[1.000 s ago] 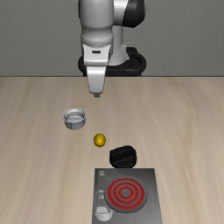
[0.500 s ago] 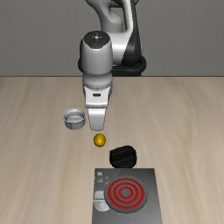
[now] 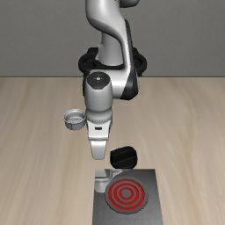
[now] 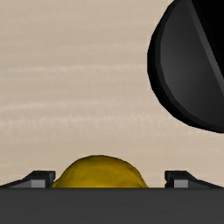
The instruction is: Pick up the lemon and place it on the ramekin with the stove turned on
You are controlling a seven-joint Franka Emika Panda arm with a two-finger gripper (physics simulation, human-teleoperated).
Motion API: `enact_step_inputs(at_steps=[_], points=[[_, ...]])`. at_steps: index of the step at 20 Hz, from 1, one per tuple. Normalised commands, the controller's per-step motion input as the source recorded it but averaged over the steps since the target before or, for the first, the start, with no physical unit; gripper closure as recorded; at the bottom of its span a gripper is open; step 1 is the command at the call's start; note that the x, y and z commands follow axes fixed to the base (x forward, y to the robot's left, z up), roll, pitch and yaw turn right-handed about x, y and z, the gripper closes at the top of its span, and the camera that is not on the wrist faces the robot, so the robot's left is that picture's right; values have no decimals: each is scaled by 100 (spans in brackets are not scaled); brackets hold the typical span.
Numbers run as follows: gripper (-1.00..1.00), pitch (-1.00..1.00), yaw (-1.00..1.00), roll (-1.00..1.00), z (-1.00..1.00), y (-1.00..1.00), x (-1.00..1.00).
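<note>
White arm (image 3: 99,95) down, pincer (image 3: 98,156) wide abt lemon (image 4: 99,172)

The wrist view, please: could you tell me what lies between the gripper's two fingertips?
In the wrist view the lemon lies between the fingertips of the open gripper, not yet clamped.

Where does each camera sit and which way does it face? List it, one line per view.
Exterior view: in front and above, facing the table, stove, ramekin; the arm and gripper show.
Wrist view: on the hand, looking down at the lemon between its fingertips.
Shared: the black object beside the gripper.
</note>
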Motion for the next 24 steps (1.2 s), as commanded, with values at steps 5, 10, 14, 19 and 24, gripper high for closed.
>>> enact_step_inputs(at_steps=[5, 10, 14, 19, 24], points=[[100, 0, 0, 0, -80, 0, 0], [100, 0, 0, 0, 0, 0, 0], [100, 0, 0, 0, 25, 0, 0], [100, 0, 0, 0, 100, 0, 0], [100, 0, 0, 0, 0, -100, 0]])
